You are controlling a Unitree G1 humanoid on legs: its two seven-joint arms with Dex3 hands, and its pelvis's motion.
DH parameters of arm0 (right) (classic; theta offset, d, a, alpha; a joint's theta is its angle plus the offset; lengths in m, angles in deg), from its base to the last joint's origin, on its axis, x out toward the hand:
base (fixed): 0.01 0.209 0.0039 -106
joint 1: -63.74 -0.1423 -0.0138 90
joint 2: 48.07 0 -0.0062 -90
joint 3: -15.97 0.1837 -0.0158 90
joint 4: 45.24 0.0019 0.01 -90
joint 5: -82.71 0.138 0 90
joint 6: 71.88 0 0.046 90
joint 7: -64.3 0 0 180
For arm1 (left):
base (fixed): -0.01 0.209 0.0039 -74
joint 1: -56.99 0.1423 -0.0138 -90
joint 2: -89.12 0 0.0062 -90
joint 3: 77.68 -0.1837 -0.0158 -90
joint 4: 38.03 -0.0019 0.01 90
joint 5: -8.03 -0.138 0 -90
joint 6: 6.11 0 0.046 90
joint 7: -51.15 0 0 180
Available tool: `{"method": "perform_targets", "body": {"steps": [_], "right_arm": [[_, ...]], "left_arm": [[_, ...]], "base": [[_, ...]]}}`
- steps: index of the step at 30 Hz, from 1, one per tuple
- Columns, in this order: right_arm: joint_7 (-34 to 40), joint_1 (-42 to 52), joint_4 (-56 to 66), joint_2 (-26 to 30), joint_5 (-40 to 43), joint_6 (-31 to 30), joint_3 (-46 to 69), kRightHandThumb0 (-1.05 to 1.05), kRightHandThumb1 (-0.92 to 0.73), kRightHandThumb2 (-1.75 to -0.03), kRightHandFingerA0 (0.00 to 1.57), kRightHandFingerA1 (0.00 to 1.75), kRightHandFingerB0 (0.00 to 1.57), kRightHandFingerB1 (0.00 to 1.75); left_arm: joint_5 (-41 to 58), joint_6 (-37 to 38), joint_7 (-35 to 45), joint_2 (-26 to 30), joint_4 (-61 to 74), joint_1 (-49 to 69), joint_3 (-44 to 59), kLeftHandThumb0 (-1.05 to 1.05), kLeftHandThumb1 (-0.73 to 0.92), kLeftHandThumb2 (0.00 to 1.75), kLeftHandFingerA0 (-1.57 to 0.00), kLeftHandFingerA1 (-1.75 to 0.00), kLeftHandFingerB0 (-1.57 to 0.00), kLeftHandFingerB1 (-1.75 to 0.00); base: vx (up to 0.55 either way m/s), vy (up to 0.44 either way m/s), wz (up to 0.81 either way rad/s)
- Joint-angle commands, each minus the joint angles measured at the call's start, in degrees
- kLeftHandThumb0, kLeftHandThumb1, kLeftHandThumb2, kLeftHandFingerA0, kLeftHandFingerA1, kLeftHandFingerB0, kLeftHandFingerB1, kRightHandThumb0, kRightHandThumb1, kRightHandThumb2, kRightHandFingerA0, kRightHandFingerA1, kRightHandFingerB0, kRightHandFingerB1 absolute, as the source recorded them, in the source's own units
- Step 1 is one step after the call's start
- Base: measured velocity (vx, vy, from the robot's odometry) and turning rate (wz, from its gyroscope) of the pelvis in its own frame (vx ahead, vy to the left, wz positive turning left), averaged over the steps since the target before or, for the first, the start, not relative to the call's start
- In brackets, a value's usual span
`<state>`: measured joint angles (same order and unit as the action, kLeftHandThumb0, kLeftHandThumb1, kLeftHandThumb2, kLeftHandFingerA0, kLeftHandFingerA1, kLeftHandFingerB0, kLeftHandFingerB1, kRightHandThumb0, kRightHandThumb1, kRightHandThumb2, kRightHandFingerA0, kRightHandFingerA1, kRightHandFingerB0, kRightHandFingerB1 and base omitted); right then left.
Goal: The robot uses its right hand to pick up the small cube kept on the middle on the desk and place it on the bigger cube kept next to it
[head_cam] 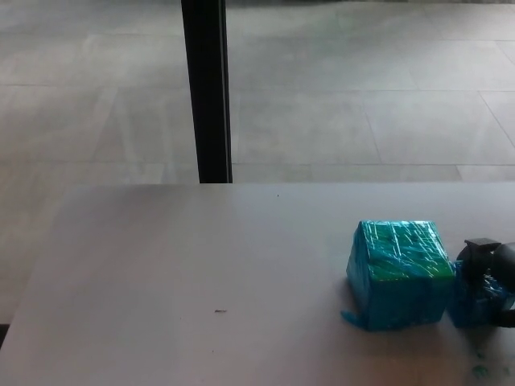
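Head view
Desk (201, 273): pale grey top fills the near half; tiled floor and a black post (207, 88) lie beyond.
Big cube (399, 272): teal, shiny wrap, standing on the desk at near right.
Small cube (476, 301): blue, on the desk just right of the big cube, partly hidden.
Right hand (488, 265): black, at the right edge, fingers curled over the small cube's top; whether they pinch it, I cannot tell.
Left hand: out of sight.
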<state>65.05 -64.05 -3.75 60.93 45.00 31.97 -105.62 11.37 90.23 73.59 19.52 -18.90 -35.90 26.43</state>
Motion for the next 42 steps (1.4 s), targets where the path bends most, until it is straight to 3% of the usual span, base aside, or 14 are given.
{"method": "perform_targets", "body": {"steps": [1,4,5,10,15,17,23,24,26,27,30,31,32,42], "right_arm": [[1.0,2.0,-1.4,-0.4,0.0,3.8,1.1,-0.33,-0.76,-0.69,0.80,1.67,0.76,1.05],[1.1,1.7,-1.4,-0.3,0.0,3.0,2.2,-0.31,-0.73,-0.68,0.79,1.39,0.62,0.54],[1.7,1.7,-1.5,-0.1,0.4,4.0,2.7,-0.26,-0.69,-0.78,0.79,1.61,0.69,1.23],[0.8,1.8,-0.2,2.1,1.6,6.1,5.8,-0.24,-0.72,-0.83,0.77,1.68,0.68,1.47],[-1.7,0.4,0.7,4.3,3.8,5.7,10.5,-0.27,-0.72,-0.73,0.76,1.56,0.74,0.98],[-3.1,-0.7,1.0,5.3,3.8,5.9,11.6,-0.18,-0.76,-0.64,0.77,1.75,0.55,1.47],[-3.2,-4.7,1.1,7.0,4.1,7.4,14.3,-0.27,-0.72,-0.74,0.77,1.69,0.68,1.47],[-3.5,-5.5,1.5,7.2,3.6,7.0,14.3,-0.23,-0.70,-0.69,0.85,1.66,0.69,1.38],[-3.5,-6.1,1.9,7.5,3.0,6.6,14.4,-0.23,-0.70,-0.69,0.85,1.66,0.69,1.38],[-3.6,-6.4,2.1,7.5,3.0,6.6,14.5,-0.24,-0.70,-0.76,0.77,1.70,0.65,1.50],[-3.6,-7.7,3.3,7.4,3.0,7.1,14.9,-0.26,-0.71,-0.68,0.78,1.73,0.64,1.49],[-3.9,-7.9,3.8,7.4,2.9,6.9,15.0,-0.27,-0.72,-0.66,0.76,1.73,0.64,1.44],[-4.3,-8.0,4.3,7.3,3.0,6.7,15.0,-0.28,-0.72,-0.65,0.78,1.71,0.70,1.32],[-8.8,-7.8,13.0,5.2,5.2,8.2,15.3,-0.27,-0.69,-0.65,0.74,1.75,0.61,1.55]], "left_arm": [[0.3,-0.6,0.2,1.4,-0.7,0.0,0.5,-0.72,0.68,0.60,-0.42,-0.61,-0.56,-0.53],[1.0,-1.1,0.5,1.2,-0.7,0.0,1.2,-0.71,0.65,0.60,-0.48,-0.63,-0.60,-0.53],[1.2,-1.0,0.8,1.2,-0.5,0.2,1.4,-0.73,0.67,0.61,-0.45,-0.62,-0.55,-0.50],[0.0,-0.2,0.4,1.5,0.0,0.6,0.4,-0.72,0.69,0.61,-0.42,-0.63,-0.53,-0.51],[-0.2,0.2,0.2,1.7,-0.1,0.7,0.2,-0.72,0.70,0.61,-0.44,-0.64,-0.57,-0.55],[0.1,-0.1,0.5,1.6,-0.5,0.5,0.5,-0.71,0.70,0.61,-0.41,-0.59,-0.52,-0.47],[-0.2,-0.2,0.0,1.7,-0.5,0.6,0.2,-0.74,0.70,0.61,-0.41,-0.61,-0.52,-0.49],[0.2,-0.4,0.4,1.7,-0.6,0.7,0.5,-0.72,0.57,1.01,-0.39,-0.64,-0.48,-0.59],[0.4,-0.7,0.5,1.6,-0.6,0.6,0.8,-0.72,0.57,1.01,-0.39,-0.64,-0.48,-0.59],[0.0,-0.4,0.1,1.6,-0.5,0.8,0.4,-0.73,0.72,0.62,-0.37,-0.61,-0.48,-0.49],[0.1,0.5,0.0,1.5,-0.3,1.3,0.4,-0.74,0.69,0.61,-0.45,-0.63,-0.54,-0.53],[-0.7,1.4,0.0,1.7,-0.3,1.5,-0.3,-0.73,0.58,1.04,-0.38,-0.64,-0.49,-0.61],[-0.7,1.4,0.1,1.7,-0.4,1.4,-0.3,-0.74,0.71,0.62,-0.47,-0.62,-0.55,-0.51],[-0.5,0.7,-0.7,1.4,-0.2,1.4,-0.3,-0.72,0.72,0.62,-0.42,-0.61,-0.51,-0.48]], "base": [[0.00,0.000,0.00],[0.00,0.000,0.00],[0.00,0.000,0.00],[0.00,0.000,0.00],[0.00,0.000,0.00],[0.00,0.000,0.00],[0.00,0.000,0.00],[0.00,0.000,0.00],[0.00,0.000,0.00],[0.00,0.000,0.00],[0.00,0.000,0.00],[0.00,0.000,0.00],[0.00,0.000,0.00],[0.00,0.000,0.00]]}}
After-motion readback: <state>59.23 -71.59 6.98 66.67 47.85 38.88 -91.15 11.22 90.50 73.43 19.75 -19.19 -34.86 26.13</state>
